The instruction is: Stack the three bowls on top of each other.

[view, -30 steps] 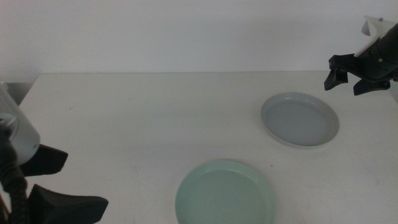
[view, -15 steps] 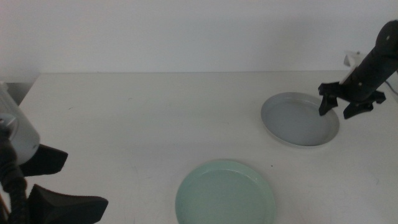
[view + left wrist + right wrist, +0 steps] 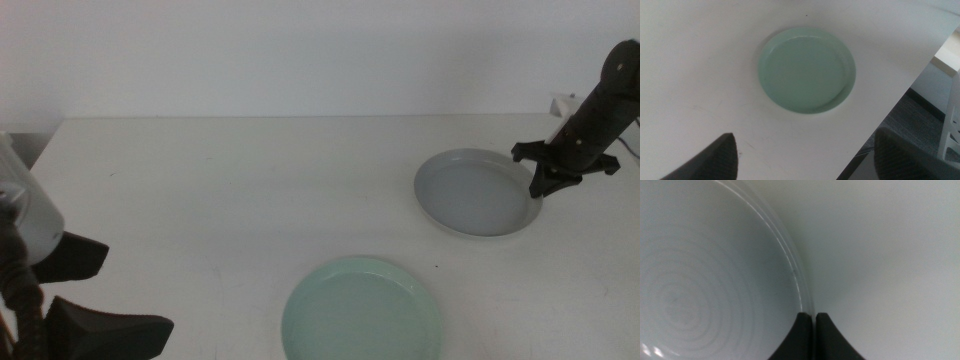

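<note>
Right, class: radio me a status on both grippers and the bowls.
Right gripper shut on light grey bowl rim. Left gripper open, waiting near table edge. Mint green bowl untouched; nothing in the way.

The mint green bowl (image 3: 807,70) sits on the white table (image 3: 700,65) near its edge, beyond the spread gripper (image 3: 805,160).

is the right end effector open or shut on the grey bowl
Shut on it. In the right wrist view the right end effector has both jaws pressed together at the grey bowl rim, no gap showing.
</note>
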